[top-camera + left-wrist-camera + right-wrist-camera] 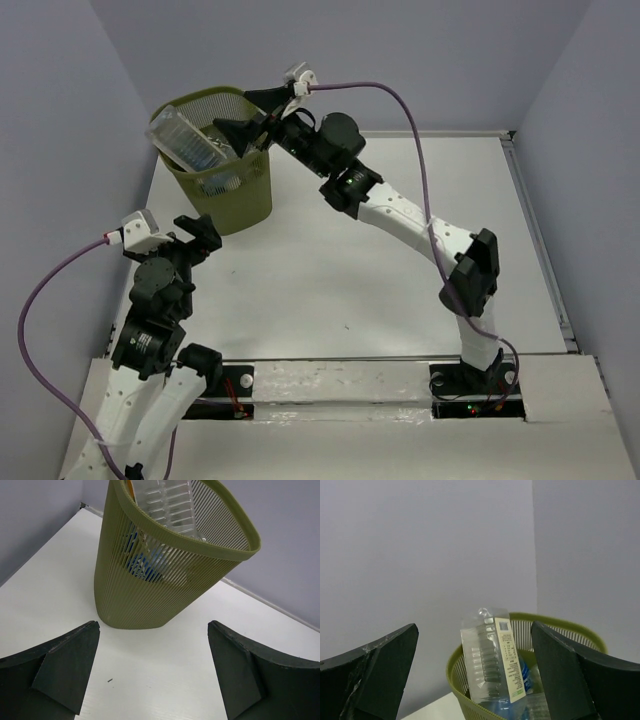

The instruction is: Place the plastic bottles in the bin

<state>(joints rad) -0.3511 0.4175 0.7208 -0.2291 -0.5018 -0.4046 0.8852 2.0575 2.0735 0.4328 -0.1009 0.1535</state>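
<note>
The olive-green mesh bin [243, 203] stands at the table's far left; it also shows in the left wrist view [150, 600] and the right wrist view [465, 700]. A large squarish clear bottle [188, 138] sticks out of its top, also in the right wrist view [490, 665] and the left wrist view [170, 505]. Smaller bottles with blue labels [140, 565] lie inside. My right gripper [252, 112] is open and empty, just above the bin's right rim. My left gripper [205, 232] is open and empty, high above the table in front of the bin.
Grey walls close in the white table [400, 280] at the back and both sides. A raised edge [530, 200] runs along the table's right side. The right arm [420, 225] arches across the table's middle.
</note>
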